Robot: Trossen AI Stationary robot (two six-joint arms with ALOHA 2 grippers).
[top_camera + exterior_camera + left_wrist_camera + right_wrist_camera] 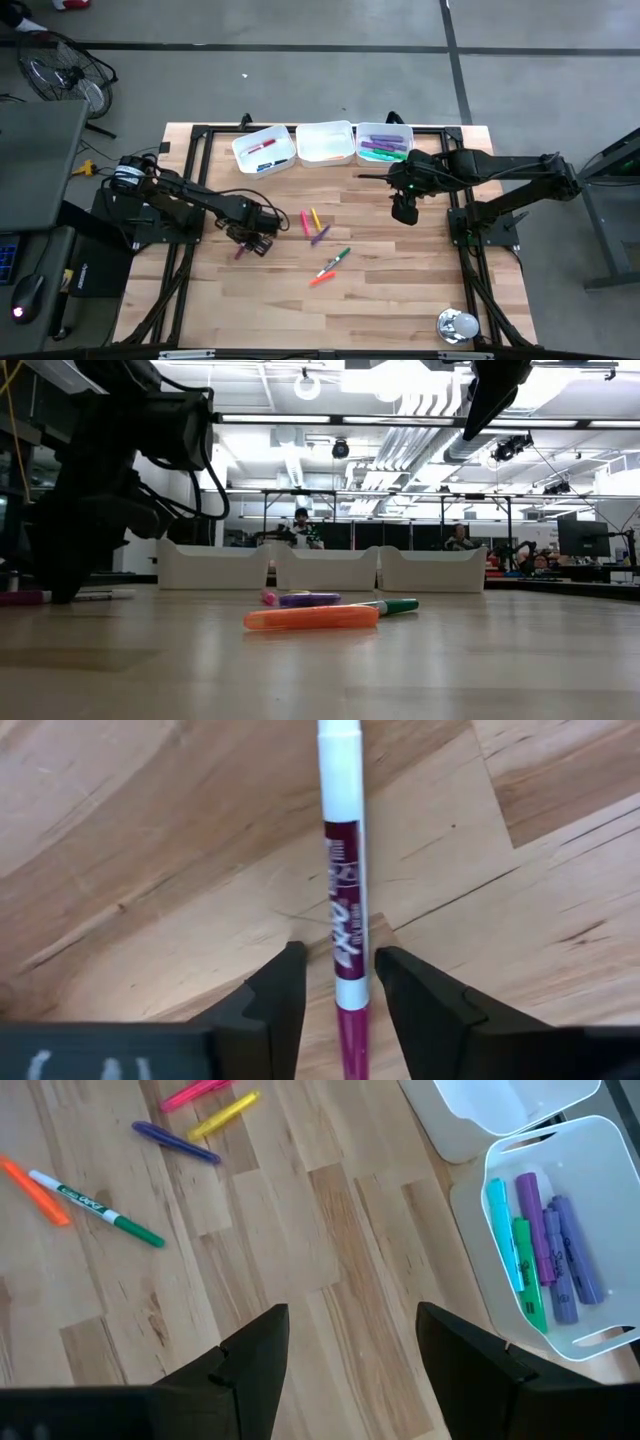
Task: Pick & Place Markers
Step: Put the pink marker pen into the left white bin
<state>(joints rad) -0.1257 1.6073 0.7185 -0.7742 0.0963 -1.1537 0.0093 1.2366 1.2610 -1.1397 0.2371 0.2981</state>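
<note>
Left gripper [338, 982] straddles the magenta marker [341, 870], fingers half-closed, not gripping yet; centre it, squeeze. Right gripper [350, 1342], at three o'clock, gapes empty.

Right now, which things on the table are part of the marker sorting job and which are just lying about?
Job:
- magenta-and-white marker between left pincer fingers
- loose pink, yellow, purple, green, orange markers
- three white plastic trays
- right pincer, open

Lying about:
- shiny round metal object
</note>
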